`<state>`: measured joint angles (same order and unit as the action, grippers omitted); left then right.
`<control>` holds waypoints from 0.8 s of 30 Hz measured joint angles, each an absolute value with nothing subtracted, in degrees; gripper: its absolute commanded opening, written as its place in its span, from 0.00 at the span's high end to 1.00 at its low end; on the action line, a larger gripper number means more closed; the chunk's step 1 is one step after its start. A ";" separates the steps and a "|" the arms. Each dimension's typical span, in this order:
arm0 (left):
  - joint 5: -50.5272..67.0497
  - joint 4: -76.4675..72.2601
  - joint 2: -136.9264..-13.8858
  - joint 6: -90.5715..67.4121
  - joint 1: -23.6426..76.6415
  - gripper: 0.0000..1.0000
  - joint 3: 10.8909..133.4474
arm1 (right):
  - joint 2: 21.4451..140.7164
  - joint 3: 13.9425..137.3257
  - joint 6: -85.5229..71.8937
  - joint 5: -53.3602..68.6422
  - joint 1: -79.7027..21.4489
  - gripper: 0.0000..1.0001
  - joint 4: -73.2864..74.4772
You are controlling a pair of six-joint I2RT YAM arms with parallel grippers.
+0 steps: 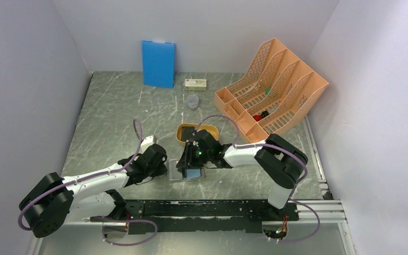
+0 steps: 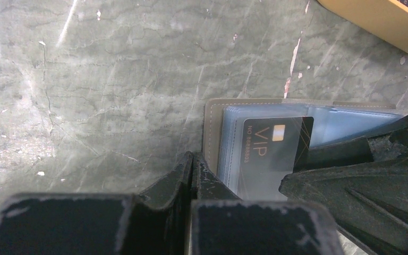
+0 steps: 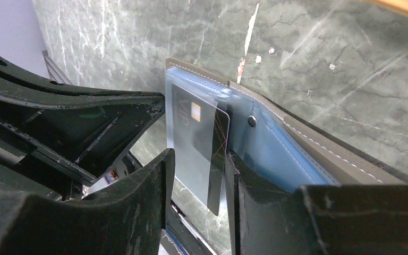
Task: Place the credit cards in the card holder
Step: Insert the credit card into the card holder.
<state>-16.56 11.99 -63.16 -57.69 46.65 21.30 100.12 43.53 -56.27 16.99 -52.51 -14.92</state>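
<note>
Desk (image 1: 111, 117) was marbled, walls (image 1: 218, 32) white. One card holder (image 2: 212, 133), one credit card (image 2: 276, 149) showed clearly. Left hand (image 2: 192, 162) shut; right hand (image 3: 197, 156) half-open around it.

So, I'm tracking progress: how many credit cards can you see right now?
1 for sure: a black VIP card, partly slid into a clear pocket of the card holder. A dark shape in the yellow tray may be more cards; it is mostly hidden.

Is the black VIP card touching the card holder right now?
Touching. Left wrist view shows the card partly inside a clear pocket of the card holder, one dark corner uncovered.
</note>
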 measured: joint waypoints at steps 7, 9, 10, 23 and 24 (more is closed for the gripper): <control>-16.47 11.66 -62.83 -57.69 46.63 0.95 20.97 | 100.22 44.82 -54.98 16.67 -53.08 0.53 -13.30; -16.45 11.51 -62.65 -57.69 46.63 0.95 20.82 | 100.22 45.34 -54.54 16.40 -53.32 0.51 -12.47; -16.45 11.49 -62.57 -57.69 46.63 0.95 20.75 | 100.22 45.60 -54.26 16.23 -53.43 0.49 -12.05; -16.27 12.12 -61.34 -57.91 46.59 0.95 20.23 | 97.91 50.83 -49.71 8.75 -54.63 0.43 0.36; -16.25 12.10 -61.41 -57.89 46.59 0.95 20.23 | 97.62 50.98 -49.45 8.19 -54.63 0.44 1.17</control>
<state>-16.25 12.10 -61.41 -57.89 46.59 20.23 97.62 50.98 -49.45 8.19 -54.63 1.17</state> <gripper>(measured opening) 0.056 0.568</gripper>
